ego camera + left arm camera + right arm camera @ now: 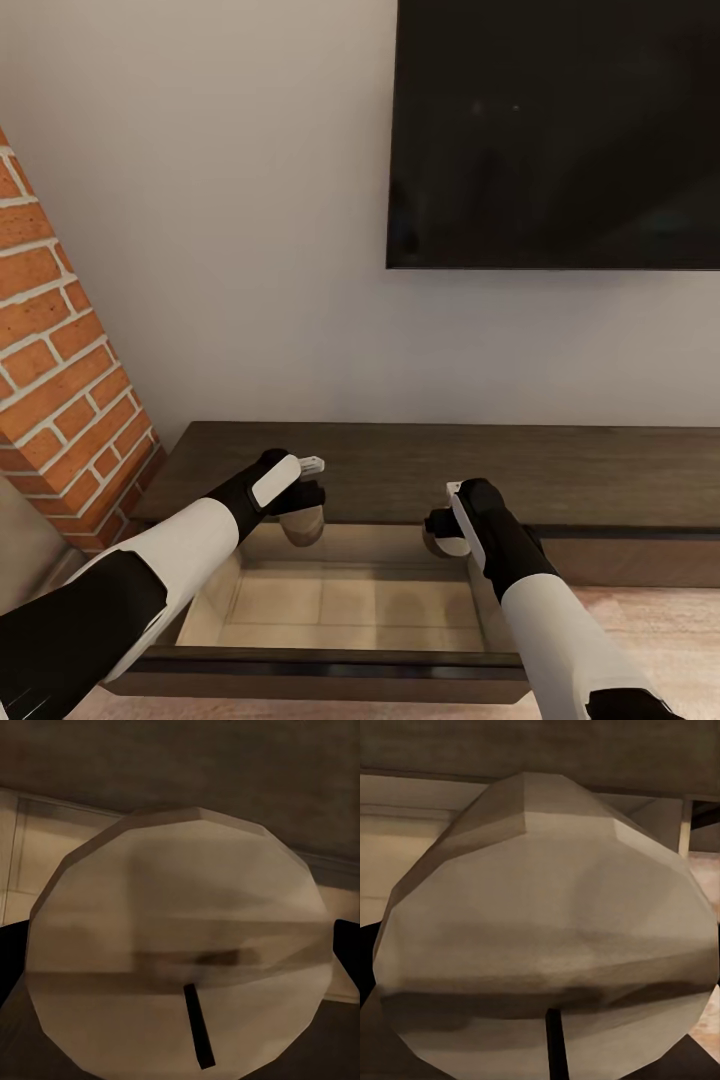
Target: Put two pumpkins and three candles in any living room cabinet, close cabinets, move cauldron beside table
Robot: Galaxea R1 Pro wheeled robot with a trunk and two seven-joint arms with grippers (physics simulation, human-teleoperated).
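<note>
The cabinet runs along the wall as a long, low dark brown unit, and one of its drawers stands pulled out, showing a pale beige inside. My left gripper is shut on a beige-grey candle that hangs over the drawer's back left part. In the left wrist view that candle shows its top and dark wick. My right gripper is shut on a second candle over the drawer's back right part. The right wrist view looks down on this second candle from close up.
A large black television hangs on the white wall above the cabinet. A red brick column stands at the left, close to the left arm. Wooden floor lies to the right of the open drawer.
</note>
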